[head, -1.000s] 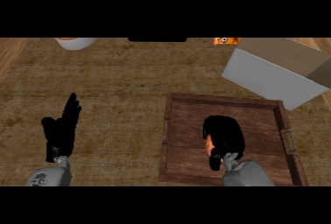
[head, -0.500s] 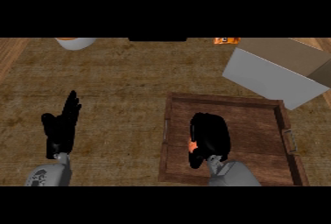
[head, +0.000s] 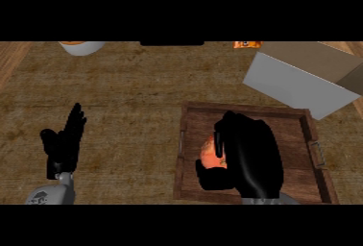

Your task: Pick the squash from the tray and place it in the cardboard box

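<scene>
As I look steeply down, the brown woven-looking counter top (head: 142,101) fills nearly the whole view and carries everything else. The largest thing on it is the wooden tray (head: 305,120), a dark brown rectangle with a raised rim and a small handle on its right side, lying at the lower right. Beyond the tray's far right corner, just apart from it, stands the cardboard box (head: 297,81), turned at an angle, with a pale grey side wall facing me and its tan flaps at the top right.

My right hand (head: 248,153) lies over the middle of the tray, palm down, its black fingers curled over and its thumb bent in from the left. Under it, showing only as an orange patch between thumb and fingers, is the squash (head: 211,156); my fingers and thumb are closed round it, and most of it is hidden by my hand. The squash is held above the tray, towards its left half, well apart from the box. It is raised off the tray floor.

My left hand (head: 64,144) rests at the lower left, fingers straight and pointing up, holding nothing.

Along the far edge sit a white bowl-like vessel with an orange rim (head: 81,47) at the left and a small orange object (head: 247,44) near the box.
</scene>
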